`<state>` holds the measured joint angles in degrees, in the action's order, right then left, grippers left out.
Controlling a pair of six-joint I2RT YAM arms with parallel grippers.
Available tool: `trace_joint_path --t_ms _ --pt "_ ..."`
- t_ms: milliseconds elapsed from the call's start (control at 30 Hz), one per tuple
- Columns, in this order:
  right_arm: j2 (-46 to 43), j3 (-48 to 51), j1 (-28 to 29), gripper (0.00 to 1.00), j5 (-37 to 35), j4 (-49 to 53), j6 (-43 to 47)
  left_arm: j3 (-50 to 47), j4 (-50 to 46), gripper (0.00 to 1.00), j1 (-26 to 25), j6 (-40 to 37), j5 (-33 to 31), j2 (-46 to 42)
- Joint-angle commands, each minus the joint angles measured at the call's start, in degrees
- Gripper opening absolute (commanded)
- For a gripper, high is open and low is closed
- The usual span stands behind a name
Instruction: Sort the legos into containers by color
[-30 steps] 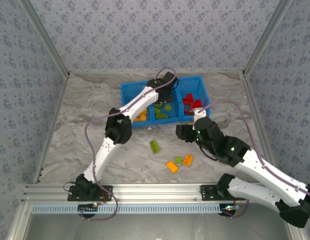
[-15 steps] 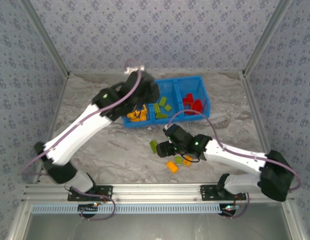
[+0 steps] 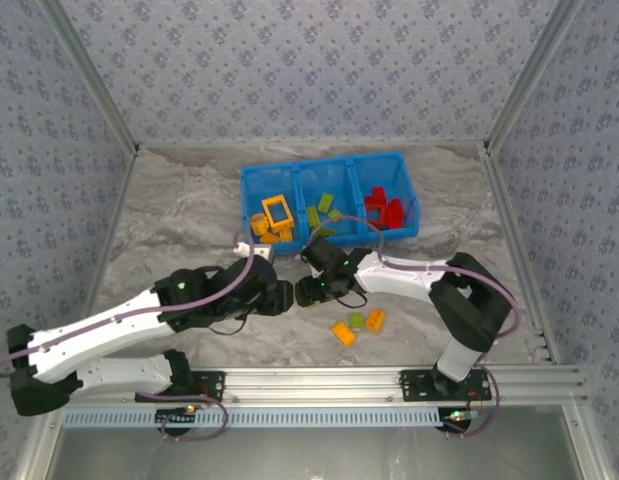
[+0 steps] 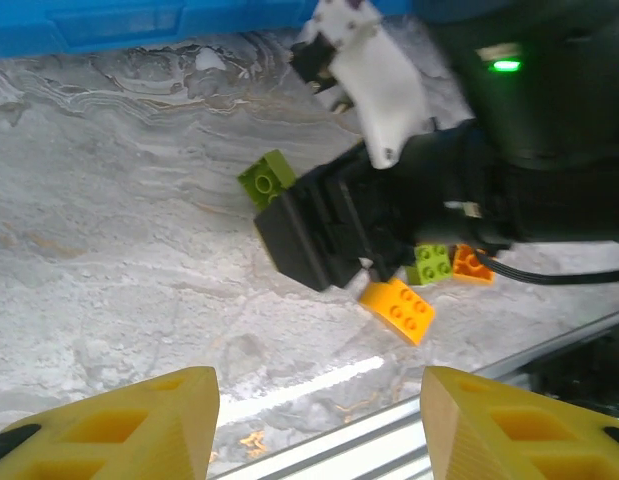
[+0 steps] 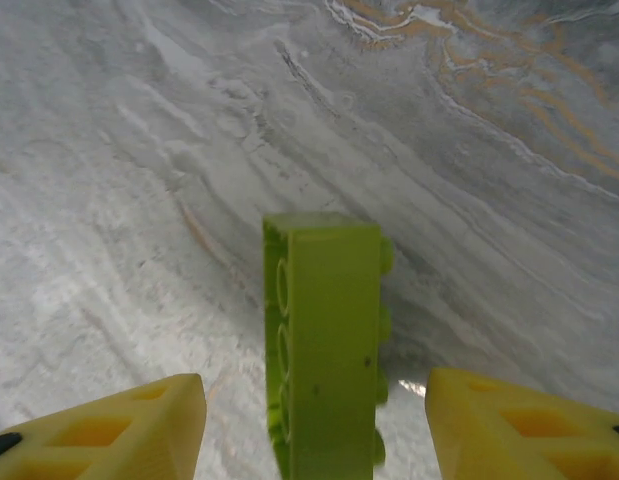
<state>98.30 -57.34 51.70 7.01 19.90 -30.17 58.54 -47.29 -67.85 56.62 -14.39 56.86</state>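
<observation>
Where walls (image 3: pixel 309 70) bound marbled table (image 3: pixel 169 240), left gripper (image 4: pixel 314 400) and right gripper (image 5: pixel 314 400) both wide.

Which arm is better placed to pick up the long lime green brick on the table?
Right. The right gripper is over the lime green brick, which lies between its open fingers, untouched. The left gripper is open beside it, with the right gripper in its way.

No legible text or markings anywhere
</observation>
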Motion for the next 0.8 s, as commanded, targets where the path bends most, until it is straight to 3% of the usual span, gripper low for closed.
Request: trace_joint_path --t_ms 0,133,267,533,767 --pt "3.0 -3.0 -0.2 0.59 0.9 1.2 0.5 -2.3 2.8 0.55 -1.4 4.8 -1.5 -2.5" --pt "4.5 -4.9 0.0 0.44 -0.9 2.2 0.5 -4.6 5.9 0.55 -3.9 7.0 -1.8 -1.7" --pt "2.0 -4.4 -0.1 0.21 -4.2 3.2 0.0 -3.8 8.1 0.55 -8.1 7.3 -4.2 2.1" --pt "-8.6 -9.2 -5.1 0.19 -17.0 15.5 3.6 2.9 17.4 0.55 -18.4 4.7 -18.3 10.1" --pt "-1.8 -21.0 -12.2 0.19 -22.7 17.4 8.6 11.2 16.7 0.55 -22.0 1.2 -32.0 17.9"
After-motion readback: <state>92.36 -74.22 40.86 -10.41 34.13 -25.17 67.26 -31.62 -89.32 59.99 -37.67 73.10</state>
